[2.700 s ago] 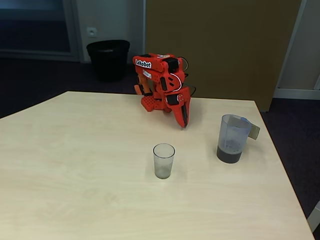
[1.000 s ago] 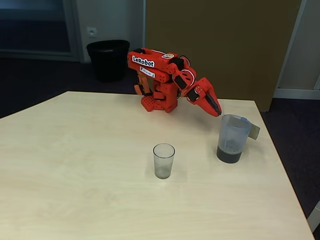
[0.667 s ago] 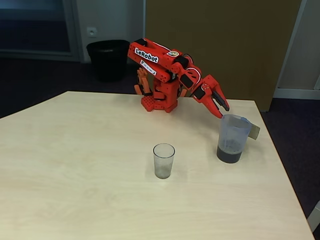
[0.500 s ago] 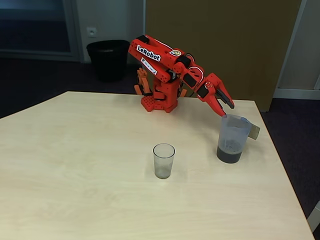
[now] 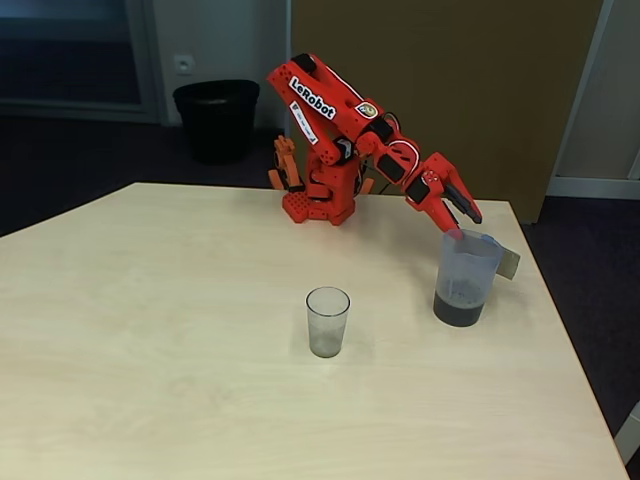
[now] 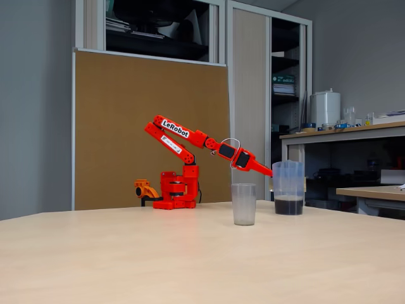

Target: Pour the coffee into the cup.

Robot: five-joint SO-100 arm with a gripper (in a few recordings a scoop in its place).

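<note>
- Here the arm is stretched out from its base at the far edge of the worktop (image 5: 150,400), with the hand (image 5: 458,222) pointing down at the far-left rim of the jug (image 5: 466,278).
- The hand is part open, its two tips a little spread, and it holds nothing; one tip sits right at the jug's rim, though whether it touches I cannot tell.
- The coffee (image 5: 459,310) is a dark layer in the bottom of the jug, which stands upright near the worktop's right edge.
- The cup (image 5: 327,321) stands upright near the middle of the worktop, well apart from the jug, and looks empty.
- I judge the step to be the reach for the jug, with no grasp made and no pouring begun.
- Next, the hand likely needs to find the flat handle (image 5: 507,262), which sits on the far-right side of the jug, or else pinch the rim, then close firmly before lifting.
- The arm's upper link reads "LeRobot" (image 5: 314,98) in both fixed views.
</note>
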